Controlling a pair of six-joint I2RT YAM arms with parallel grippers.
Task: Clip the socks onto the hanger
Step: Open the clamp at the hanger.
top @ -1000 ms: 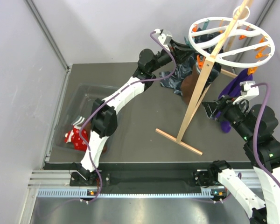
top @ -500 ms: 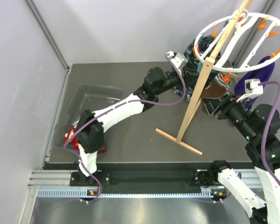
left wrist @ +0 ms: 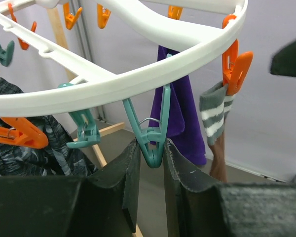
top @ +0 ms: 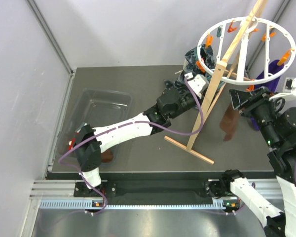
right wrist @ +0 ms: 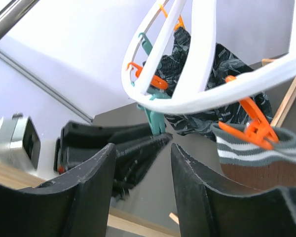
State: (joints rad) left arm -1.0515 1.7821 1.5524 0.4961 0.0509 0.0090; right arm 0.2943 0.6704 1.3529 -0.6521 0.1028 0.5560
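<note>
A dark grey counter (top: 138, 84) seen from above, with two robot arms reaching toward its far right corner. There a round white hanger (left wrist: 138, 81) with orange and teal clips is held up by a slanted wooden pole stand (top: 208, 106), whose foot rests right of the counter's middle. The left gripper (left wrist: 152, 148) is raised under the ring, its two dark fingers closed snugly on the lower tip of a teal clip (left wrist: 149, 131). The right gripper (right wrist: 142, 148) faces it from the right edge, its fingers partly open with nothing between them. Just beside it, a brown sock (top: 229, 123) with a grey and white striped cuff hangs from the ring, pinched by an orange clip (right wrist: 251, 126). A purple sock (left wrist: 180, 108) and a dark patterned cloth (right wrist: 212, 74) also hang from the ring. Along the left edge sits a clear bin (top: 103, 91). A red sock (top: 72, 145) shows at its near end, mostly hidden by the left arm.
</note>
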